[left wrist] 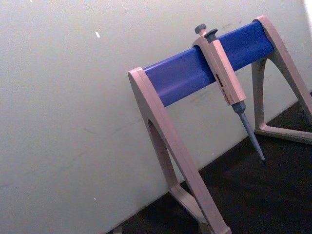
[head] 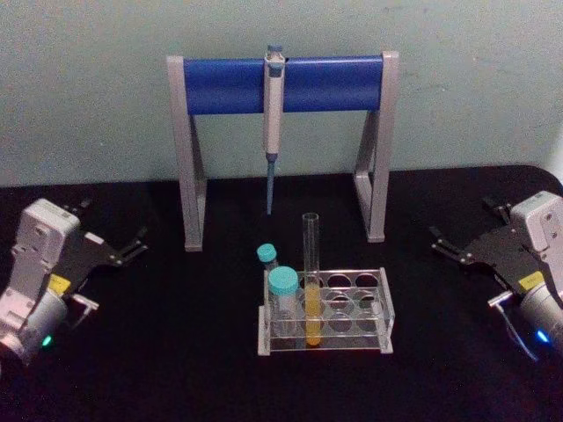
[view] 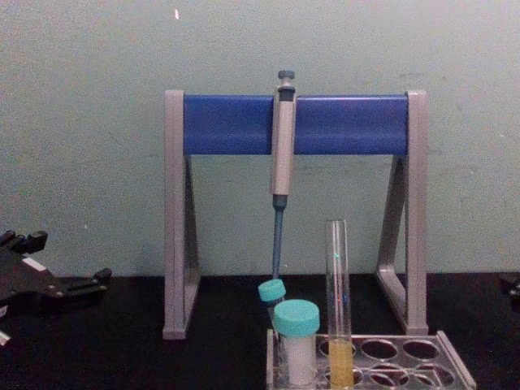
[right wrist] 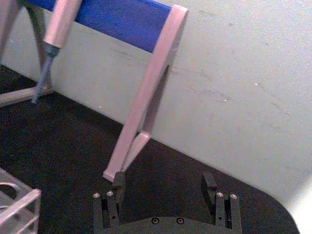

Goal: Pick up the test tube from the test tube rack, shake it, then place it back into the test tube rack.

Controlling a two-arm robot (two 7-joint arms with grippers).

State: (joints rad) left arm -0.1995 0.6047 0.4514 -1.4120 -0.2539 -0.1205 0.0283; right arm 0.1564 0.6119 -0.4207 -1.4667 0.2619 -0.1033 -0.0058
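Waiting on pick-up step: test tube (head: 311,272) upright in test tube rack (head: 385,309), worktop front-centre. Left gripper (head: 141,243) & right gripper (head: 436,242) wide, empty, near side edges. Next: reach in, pinch glass above rack.

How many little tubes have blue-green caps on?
2. Both stand at the left end of the rack: a bigger capped tube in front, a smaller capped tube just behind it. None looks hidden.
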